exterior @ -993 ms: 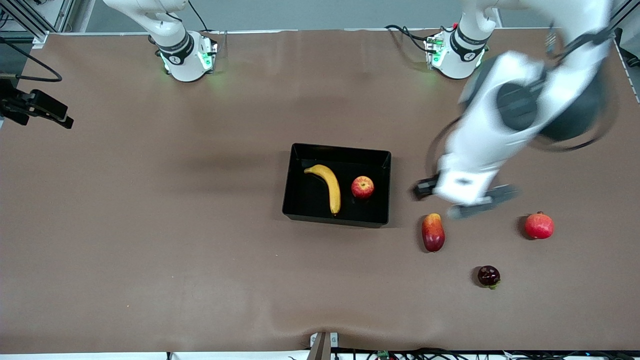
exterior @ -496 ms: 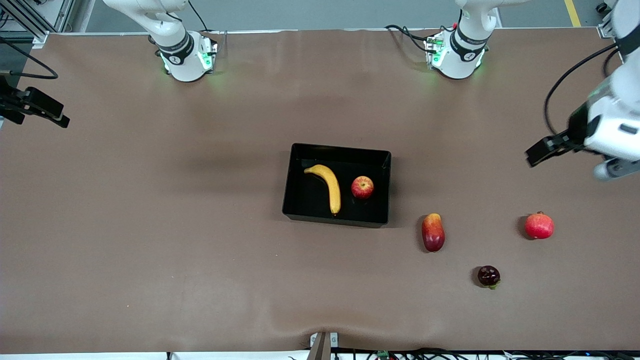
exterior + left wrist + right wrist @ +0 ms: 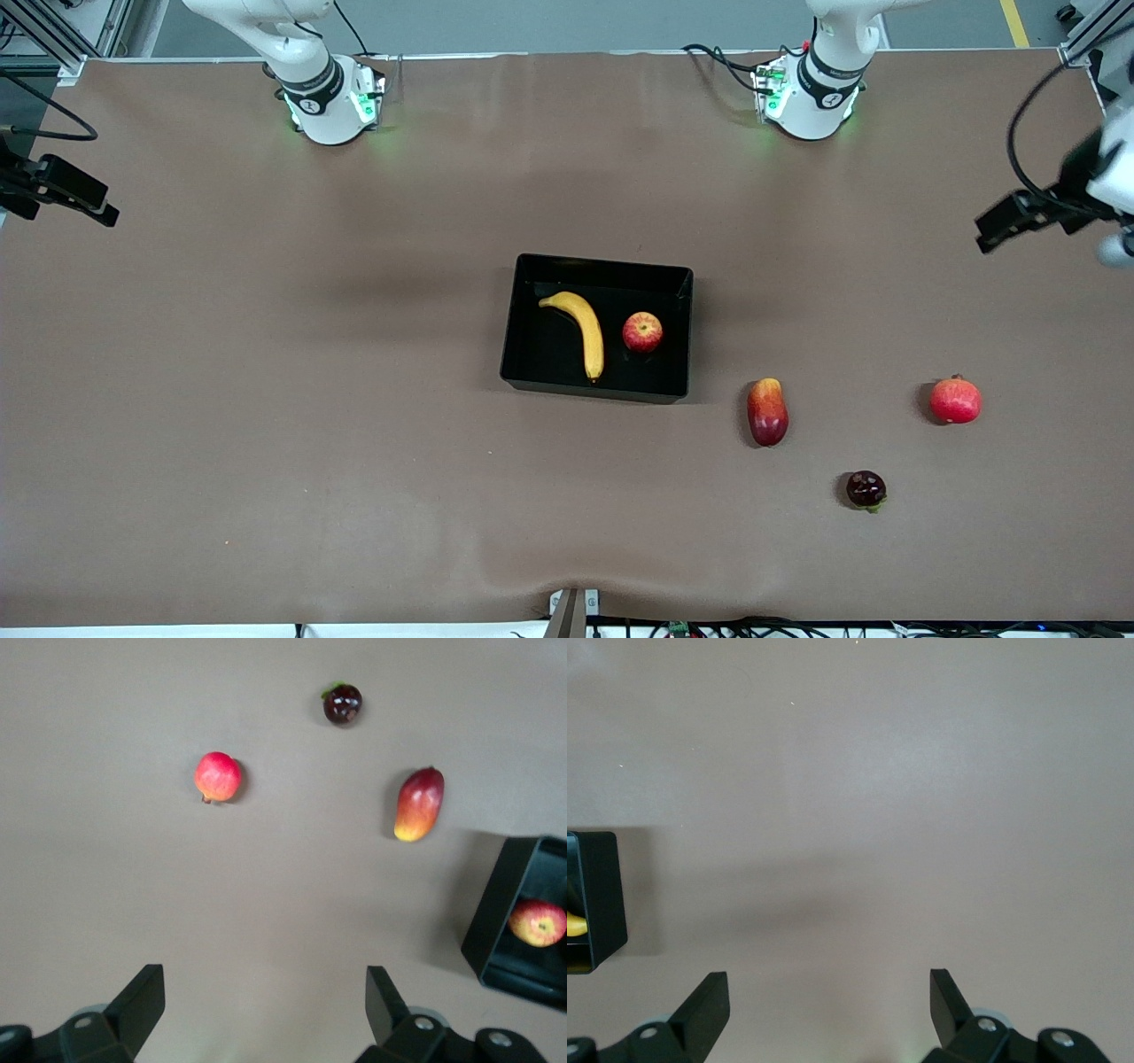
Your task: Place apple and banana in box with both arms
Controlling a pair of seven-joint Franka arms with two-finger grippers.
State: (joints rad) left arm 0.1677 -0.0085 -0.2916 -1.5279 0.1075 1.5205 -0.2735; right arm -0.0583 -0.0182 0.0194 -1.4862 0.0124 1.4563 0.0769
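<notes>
Even overhead light, soft shadows, sharp

You see a brown matte tabletop (image 3: pixel 266 399) evenly lit, grey floor along its top edge, cables (image 3: pixel 753 627) along the bottom edge.

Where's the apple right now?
In the front view, the apple sits inside the black box, beside the banana and toward the left arm's end of the box.

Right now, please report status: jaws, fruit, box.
Left gripper and right gripper: jaws open, empty, over bare table. Apple and banana lie in box, apart. Nothing in the way.
</notes>
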